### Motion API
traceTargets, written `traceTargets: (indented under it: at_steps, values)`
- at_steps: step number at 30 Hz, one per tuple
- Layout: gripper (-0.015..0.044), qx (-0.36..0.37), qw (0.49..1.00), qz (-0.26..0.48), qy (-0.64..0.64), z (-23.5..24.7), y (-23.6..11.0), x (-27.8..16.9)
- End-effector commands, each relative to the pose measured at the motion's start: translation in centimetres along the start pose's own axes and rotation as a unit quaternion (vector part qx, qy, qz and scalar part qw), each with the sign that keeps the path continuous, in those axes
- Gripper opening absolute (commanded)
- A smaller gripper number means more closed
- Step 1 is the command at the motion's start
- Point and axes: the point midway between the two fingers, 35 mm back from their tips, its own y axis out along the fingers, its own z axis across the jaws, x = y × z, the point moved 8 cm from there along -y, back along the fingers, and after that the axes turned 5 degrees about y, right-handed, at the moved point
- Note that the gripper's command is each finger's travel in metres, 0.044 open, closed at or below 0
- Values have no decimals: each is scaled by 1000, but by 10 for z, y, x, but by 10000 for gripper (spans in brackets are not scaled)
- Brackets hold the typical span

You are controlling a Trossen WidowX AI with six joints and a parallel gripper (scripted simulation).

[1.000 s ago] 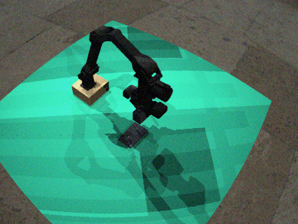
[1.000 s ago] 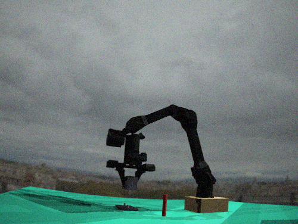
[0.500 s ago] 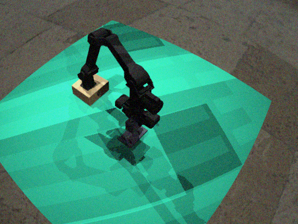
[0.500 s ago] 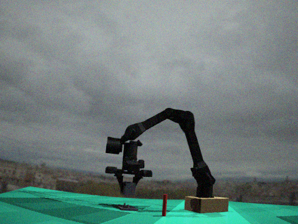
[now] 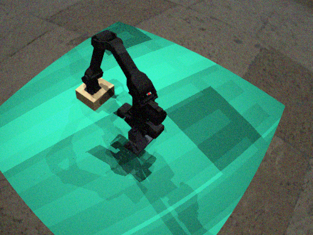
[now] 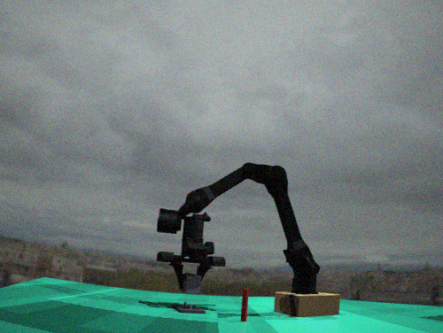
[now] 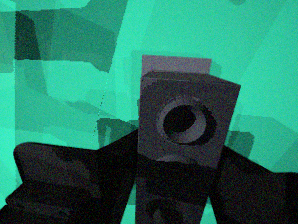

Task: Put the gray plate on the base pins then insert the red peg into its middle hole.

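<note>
My gripper [image 6: 192, 280] [image 5: 139, 144] is shut on the gray plate [image 6: 193, 283] [image 7: 186, 121] and holds it level, a little above the mat. In the wrist view the plate fills the middle and one round end hole [image 7: 181, 121] faces the camera. The flat dark base [image 6: 190, 307] with its small pins lies on the mat right below the plate; a pale strip of the base [image 7: 175, 64] shows past the plate's far edge. In the top view the arm hides part of the base. The red peg [image 6: 244, 305] stands upright on the mat, right of the base.
The arm stands on a tan wooden block [image 5: 94, 94] [image 6: 306, 304] right of the peg. The green mat [image 5: 219, 140] [image 6: 66, 301] lies on brown ground and carries dark shadows of the arm.
</note>
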Motion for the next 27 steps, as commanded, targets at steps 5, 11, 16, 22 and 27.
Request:
traceTargets:
  at_steps: [5,11,16,22,27]
  values:
    - [0,-1,1000,1,-2,0,0,0]
    - [0,-1,1000,1,-2,-1,1,-1]
    - [0,-1,1000,1,-2,-1,10,-1]
    - [0,-1,1000,1,-2,-1,17,-1]
    - [0,-1,1000,1,-2,-1,22,-1]
